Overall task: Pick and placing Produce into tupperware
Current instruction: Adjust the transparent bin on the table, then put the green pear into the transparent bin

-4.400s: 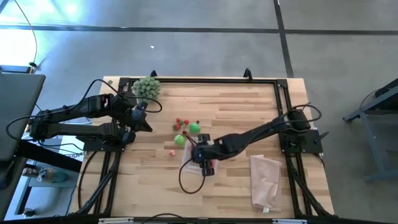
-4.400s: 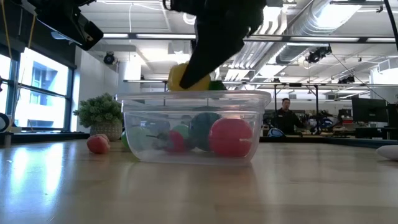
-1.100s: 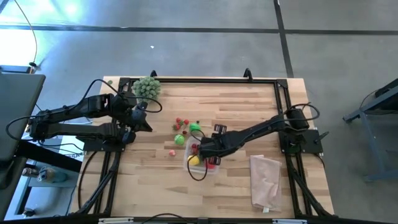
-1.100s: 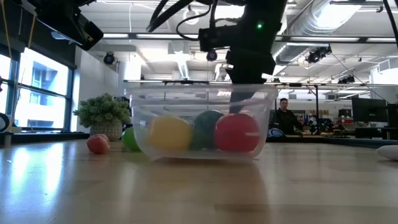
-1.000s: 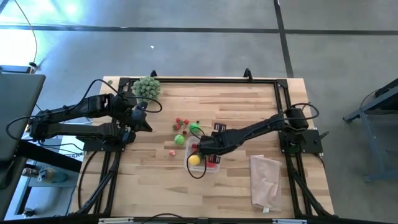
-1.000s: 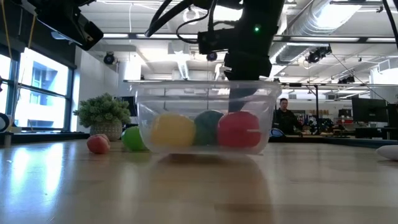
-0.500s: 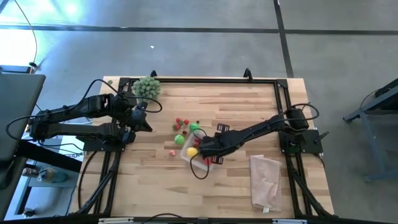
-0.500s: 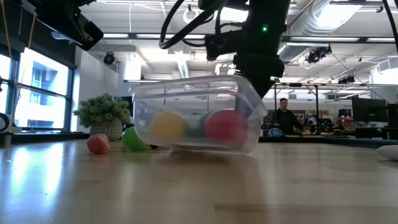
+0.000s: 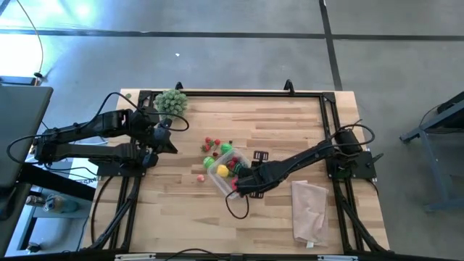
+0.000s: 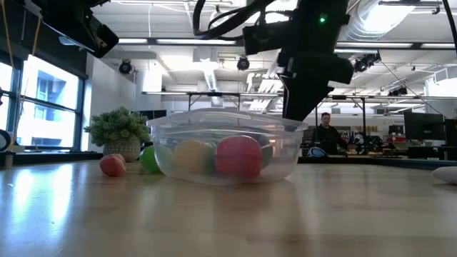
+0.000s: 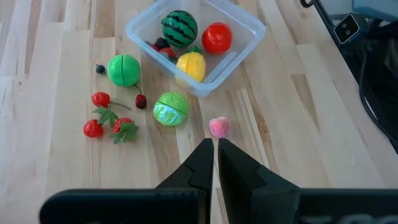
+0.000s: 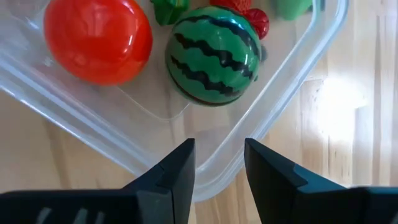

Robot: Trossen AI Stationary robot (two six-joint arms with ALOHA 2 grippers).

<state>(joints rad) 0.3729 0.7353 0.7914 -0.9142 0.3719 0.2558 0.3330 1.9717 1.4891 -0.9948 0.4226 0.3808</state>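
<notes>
Wooden desk (image 9: 290, 123) carries loose toy fruit; right tool (image 12: 217, 165) sits part open at the clear tub's (image 9: 217, 179) rim, left tool (image 11: 215, 155) pressed together.

I see loose toy fruit (image 11: 124, 70) crowding the boards just beside the clear container (image 9: 223, 172), with the right gripper (image 9: 239, 185) at its rim. Toward my right arm's base, bare table (image 9: 290, 130) lies free; the pale bag (image 9: 309, 210) blocks the near corner.
</notes>
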